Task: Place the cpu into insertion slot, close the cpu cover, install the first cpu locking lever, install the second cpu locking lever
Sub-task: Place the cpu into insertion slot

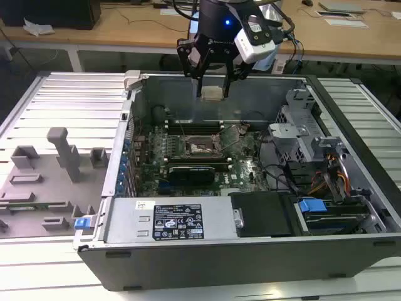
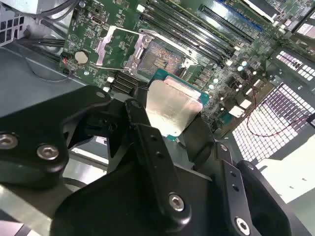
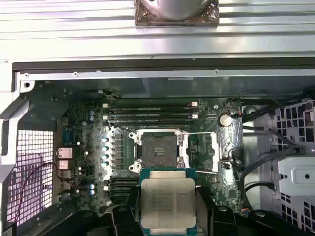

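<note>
My gripper hangs above the open computer case, shut on the cpu, a flat square chip with a pale metal top. In both wrist views the cpu sits level between the black fingers. The insertion slot lies below on the green motherboard, uncovered, its contacts glinting. The cpu cover is swung open beside the slot. Thin wire locking levers stand released along the cover.
Black memory sockets run just behind the slot. The case walls ring the board, with a drive cage and power supply inside. A grey fixture tray lies at the exterior view's left.
</note>
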Available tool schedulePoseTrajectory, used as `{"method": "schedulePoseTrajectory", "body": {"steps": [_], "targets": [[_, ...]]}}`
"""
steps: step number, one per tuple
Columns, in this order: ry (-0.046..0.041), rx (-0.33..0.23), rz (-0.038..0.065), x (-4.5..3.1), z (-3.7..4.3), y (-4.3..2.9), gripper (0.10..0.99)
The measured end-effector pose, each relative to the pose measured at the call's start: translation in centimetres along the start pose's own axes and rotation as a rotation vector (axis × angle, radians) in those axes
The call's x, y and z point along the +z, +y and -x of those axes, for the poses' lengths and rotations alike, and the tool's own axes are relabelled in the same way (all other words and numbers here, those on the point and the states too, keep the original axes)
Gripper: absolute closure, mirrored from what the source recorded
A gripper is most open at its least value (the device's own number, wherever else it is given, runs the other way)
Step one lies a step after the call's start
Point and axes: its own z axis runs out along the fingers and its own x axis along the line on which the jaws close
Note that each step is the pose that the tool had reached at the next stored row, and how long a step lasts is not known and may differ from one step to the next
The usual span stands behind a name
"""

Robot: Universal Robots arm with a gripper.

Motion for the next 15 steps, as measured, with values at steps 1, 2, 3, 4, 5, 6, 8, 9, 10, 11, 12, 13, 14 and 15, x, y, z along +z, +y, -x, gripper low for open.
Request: {"method": "schedulePoseTrajectory", "body": {"steps": [1,2,3,4,5,6,8,9,10,11,12,13,14,15], "targets": [[0.0,0.0,0.0,0.0,0.0,0.0,0.545],[0.0001,0.0,0.0,0.0,0.0,0.0,0.545],[0.0,0.0,0.0,0.0,0.0,0.0,0.545],[0.0,0.0,0.0,0.0,0.0,0.0,0.545],[0.0001,0.0,0.0,0.0,0.0,0.0,0.545],[0.0,0.0,0.0,0.12,0.0,-0.01,0.545],[0.0,0.0,0.0,0.87,0.02,-0.08,0.545],[-0.0001,0.0,0.0,1.06,0.02,-0.09,0.545],[-0.0002,0.0,0.0,1.24,0.03,-0.11,0.545],[0.0,0.0,-0.004,1.43,0.03,-0.13,0.545],[-0.002,0.0,-0.006,1.78,0.03,-0.16,0.545],[-0.0107,0.007,-0.011,1.97,-0.01,-0.18,0.545],[-0.0148,0.01,-0.012,2.03,-0.02,-0.18,0.545],[-0.0181,0.011,-0.012,2.09,-0.04,-0.19,0.545]]}}
